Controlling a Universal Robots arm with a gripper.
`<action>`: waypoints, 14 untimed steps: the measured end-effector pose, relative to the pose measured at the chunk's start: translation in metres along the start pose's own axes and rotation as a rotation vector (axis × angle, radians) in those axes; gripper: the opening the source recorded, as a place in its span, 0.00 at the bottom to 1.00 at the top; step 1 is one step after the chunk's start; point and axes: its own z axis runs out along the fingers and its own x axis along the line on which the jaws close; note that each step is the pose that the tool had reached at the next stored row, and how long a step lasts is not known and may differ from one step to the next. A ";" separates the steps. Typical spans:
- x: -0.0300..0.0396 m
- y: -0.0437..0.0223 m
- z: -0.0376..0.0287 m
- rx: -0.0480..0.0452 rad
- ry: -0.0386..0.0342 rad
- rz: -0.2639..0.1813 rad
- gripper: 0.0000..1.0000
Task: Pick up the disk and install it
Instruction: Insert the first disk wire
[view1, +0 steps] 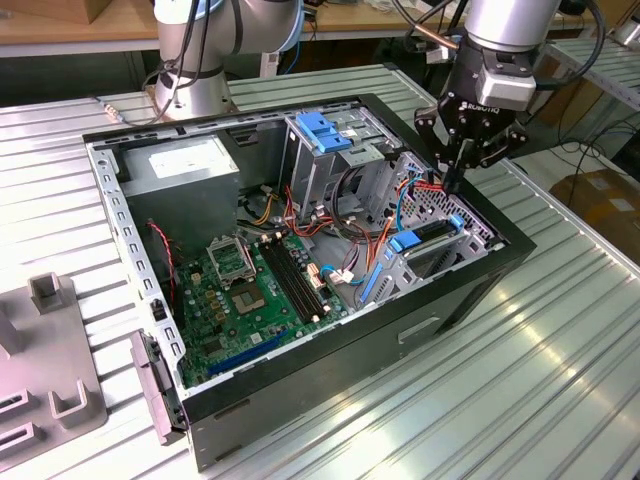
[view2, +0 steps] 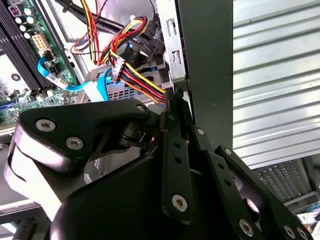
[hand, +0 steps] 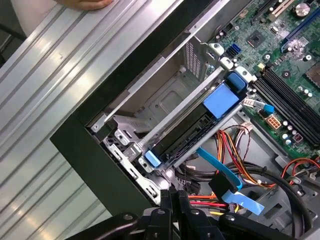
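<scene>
While the black two-fingered gripper hangs over the open black computer case near its front corner, its fingers pinched together on the end of a red-and-yellow power cable, the grey disk in its blue plastic carrier sits tilted in the metal bay below.
</scene>
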 end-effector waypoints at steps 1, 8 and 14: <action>0.0000 0.0000 0.0000 -0.0021 0.0007 0.006 0.16; -0.0001 0.0001 -0.0001 -0.0187 0.0012 0.083 0.16; -0.0001 0.0001 0.0001 -0.0411 -0.0036 0.213 0.16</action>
